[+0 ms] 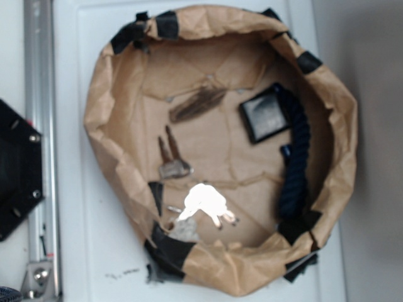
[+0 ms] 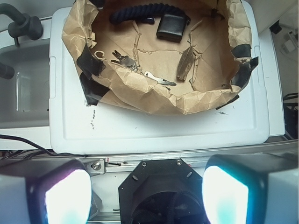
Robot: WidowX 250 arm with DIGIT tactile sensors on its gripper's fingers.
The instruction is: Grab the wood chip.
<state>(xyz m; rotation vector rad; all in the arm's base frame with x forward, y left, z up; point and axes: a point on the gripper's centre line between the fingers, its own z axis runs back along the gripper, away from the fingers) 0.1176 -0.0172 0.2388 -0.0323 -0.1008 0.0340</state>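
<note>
- Exterior view: a crumpled brown paper basin (image 1: 343, 126), patched with black tape, sits on a white bench (image 1: 82, 251).
- On its floor the wood chip (image 1: 196, 104) lies flat, at a slant, toward the far left, apart from everything else.
- Right of it is a black square box (image 1: 264, 113), touching a dark blue rope (image 1: 296, 157) that runs along the right wall.
- Nearer lie two brown prongs on a grey base (image 1: 171, 157) and a glaring white patch (image 1: 203, 200).
- Wrist view: the gripper (image 2: 146, 196) hangs above the bench's near edge, its two pale fingers (image 2: 67, 196) spread wide, holding nothing.
- The wood chip (image 2: 185, 65) lies inside the basin, right of a silver key (image 2: 159, 80) and near the black box (image 2: 172, 27).
</note>
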